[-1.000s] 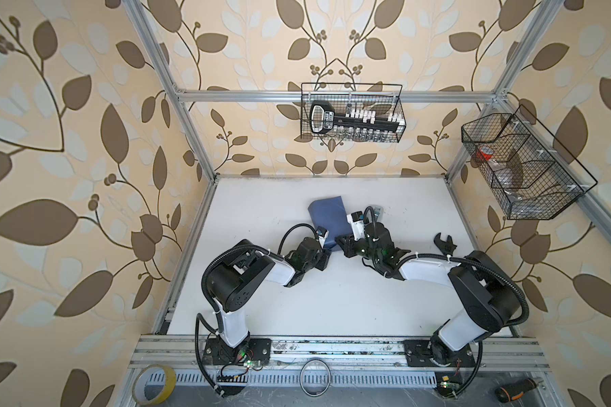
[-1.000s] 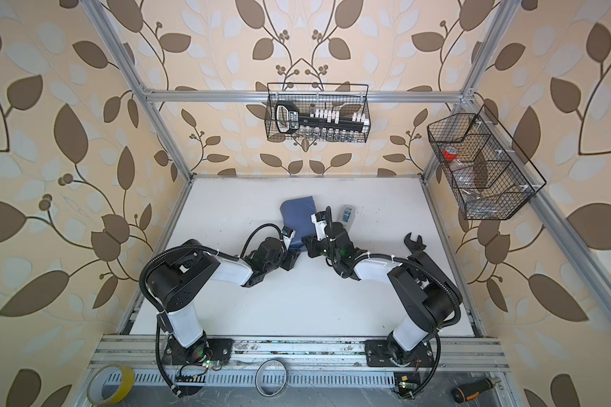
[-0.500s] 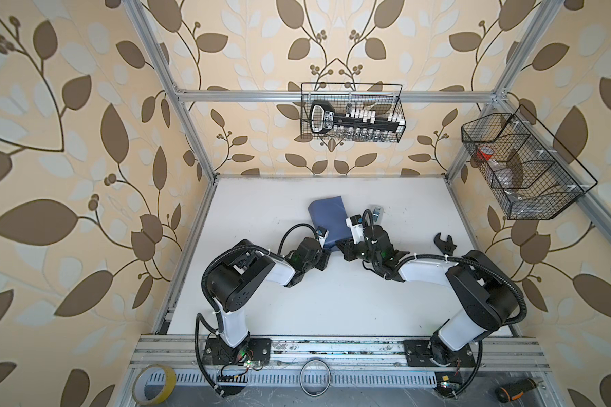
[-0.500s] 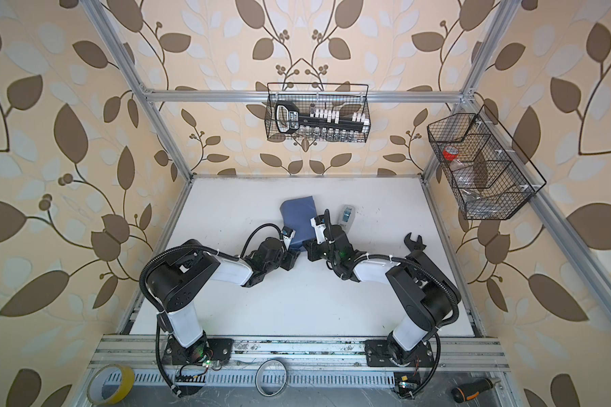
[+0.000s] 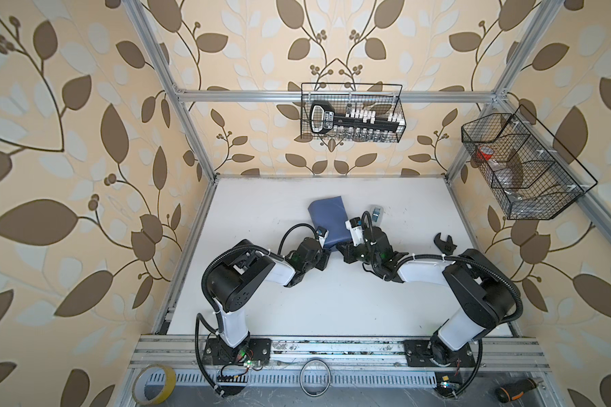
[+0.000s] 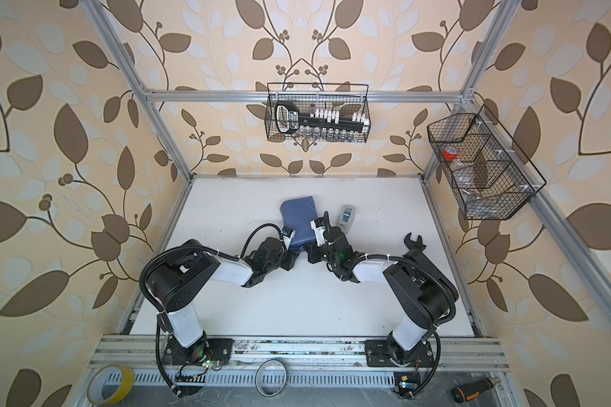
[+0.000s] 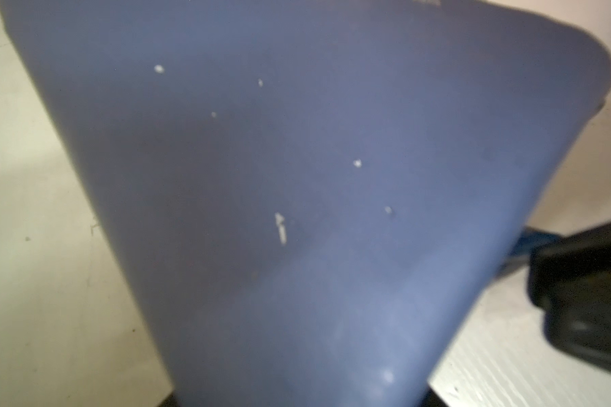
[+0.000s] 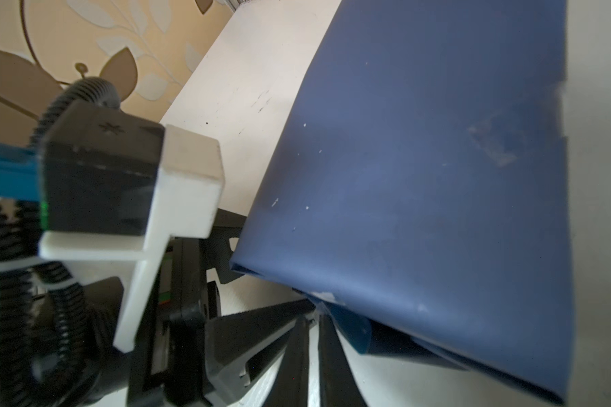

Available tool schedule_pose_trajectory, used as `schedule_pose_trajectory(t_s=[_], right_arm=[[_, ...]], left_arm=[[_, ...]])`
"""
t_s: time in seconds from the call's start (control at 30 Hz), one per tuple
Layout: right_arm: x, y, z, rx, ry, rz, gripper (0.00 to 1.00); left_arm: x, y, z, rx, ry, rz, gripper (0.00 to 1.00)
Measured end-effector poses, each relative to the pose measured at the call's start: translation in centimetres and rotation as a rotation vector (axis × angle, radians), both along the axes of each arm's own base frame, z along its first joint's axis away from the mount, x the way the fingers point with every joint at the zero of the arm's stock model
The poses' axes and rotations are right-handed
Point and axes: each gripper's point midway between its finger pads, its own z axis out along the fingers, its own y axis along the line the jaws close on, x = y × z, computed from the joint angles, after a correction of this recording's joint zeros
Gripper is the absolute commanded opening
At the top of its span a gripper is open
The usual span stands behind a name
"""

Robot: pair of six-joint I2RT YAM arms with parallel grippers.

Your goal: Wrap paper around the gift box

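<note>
The right fingers (image 8: 295, 356) are drawn almost together, their tips at the near corner of the paper (image 5: 330, 222). The left fingers (image 5: 322, 262) sit at that same near edge, and whether they grip I cannot tell. Nearest, a roll of yellow tape (image 5: 155, 384) and a screwdriver (image 5: 515, 387) lie by the front rail. On the white surface (image 5: 332, 303) the paper lies folded, slate side up, midway back; the gift box cannot be made out under it. Just to the right of it stands a tape dispenser (image 5: 377, 213). Wire baskets (image 5: 351, 112) hang on the leaf-patterned walls.
</note>
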Motion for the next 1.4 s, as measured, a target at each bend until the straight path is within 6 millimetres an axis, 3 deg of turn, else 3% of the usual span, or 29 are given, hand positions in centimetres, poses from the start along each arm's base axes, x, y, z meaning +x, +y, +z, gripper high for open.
schedule_pose_trajectory(t_s=[0.77,1.4], right_arm=[[0.8,-0.9,-1.7,-0.019,0.016,-0.024,0.11],[1.1,-1.1,-1.4,-0.021,-0.007,-0.020,0.12]], left_arm=[[0.1,0.0,0.1,0.000,-0.002,0.001,0.55],[0.2,-0.1,0.2,0.001,0.000,0.001,0.53]])
